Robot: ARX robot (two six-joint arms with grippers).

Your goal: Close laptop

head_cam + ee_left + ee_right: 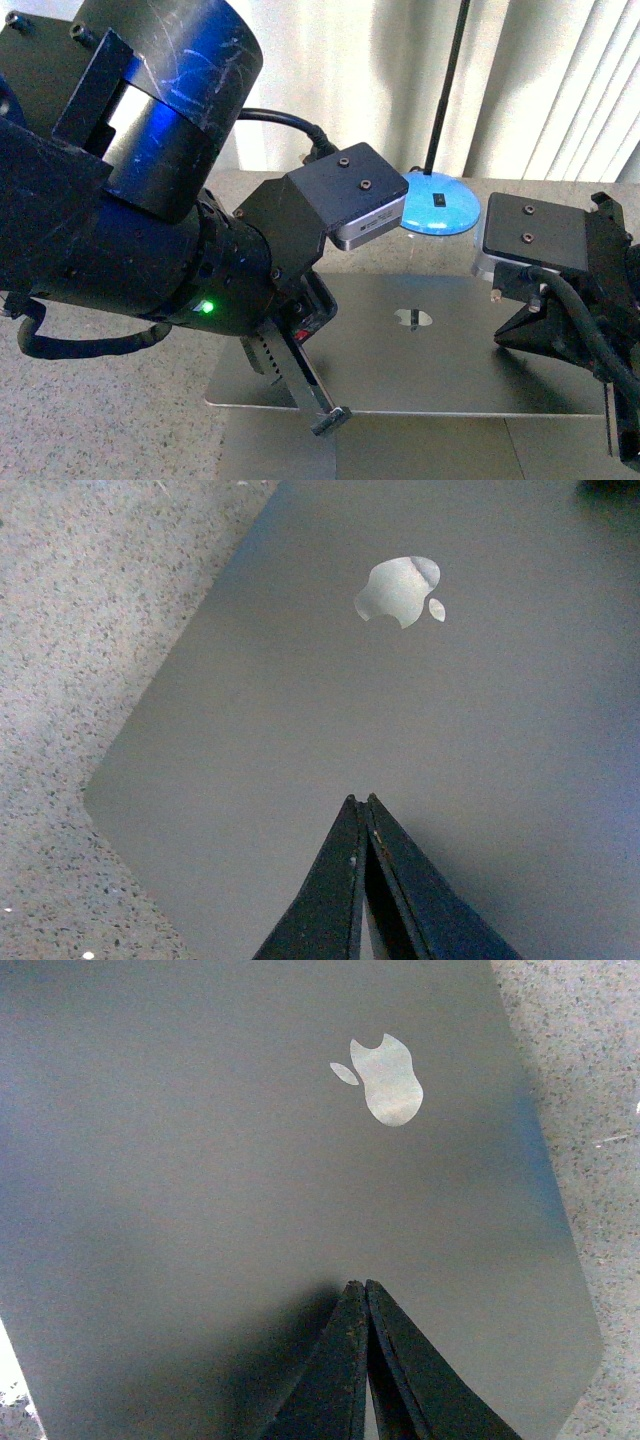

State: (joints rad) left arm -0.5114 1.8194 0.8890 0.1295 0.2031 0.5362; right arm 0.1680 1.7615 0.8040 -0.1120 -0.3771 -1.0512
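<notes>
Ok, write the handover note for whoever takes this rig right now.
Left claw: shut, holding nothing, tip over the laptop lid near its front edge.
Right claw: shut, holding nothing, tip over the lid as well.
Laptop: flat on the table, lid partway down, logo facing up.
Done: the lid is partly lowered.
Left: push it the rest of the way down. Then probably lift both arms clear.
</notes>
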